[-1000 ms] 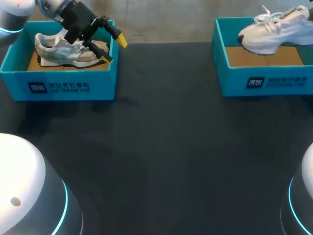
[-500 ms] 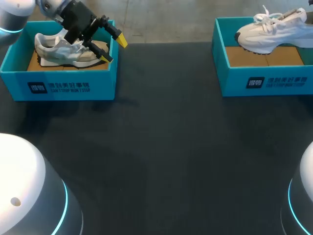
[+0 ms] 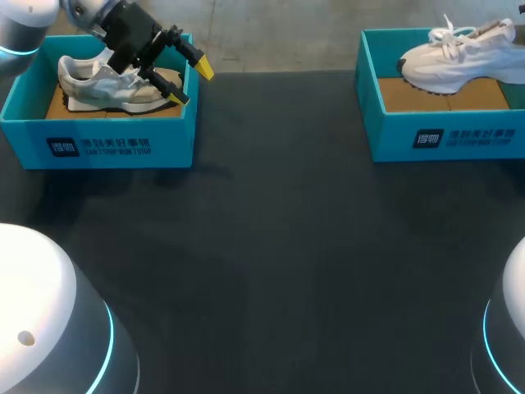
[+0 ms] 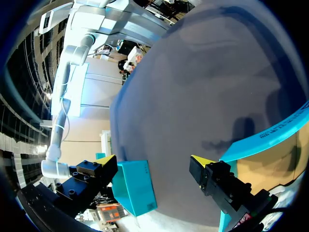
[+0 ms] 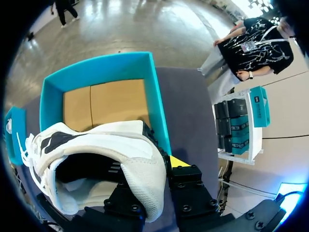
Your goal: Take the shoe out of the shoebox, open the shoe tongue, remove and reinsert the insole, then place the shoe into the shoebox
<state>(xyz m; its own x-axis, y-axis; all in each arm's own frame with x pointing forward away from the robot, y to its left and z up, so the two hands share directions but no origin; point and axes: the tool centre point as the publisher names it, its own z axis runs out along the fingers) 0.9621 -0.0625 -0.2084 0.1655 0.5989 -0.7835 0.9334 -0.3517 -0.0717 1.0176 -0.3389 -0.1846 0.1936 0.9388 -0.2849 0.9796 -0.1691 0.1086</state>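
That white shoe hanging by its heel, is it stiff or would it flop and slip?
Probably light and fairly stiff: the white shoe holds its shape, held only at the heel by the right gripper. Its loose laces would likely dangle and snag.

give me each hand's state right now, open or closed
Left hand: open, holding nothing, over the left shoebox that holds the grey shoe.
Right hand: closed on the heel of the white shoe, above the right shoebox.
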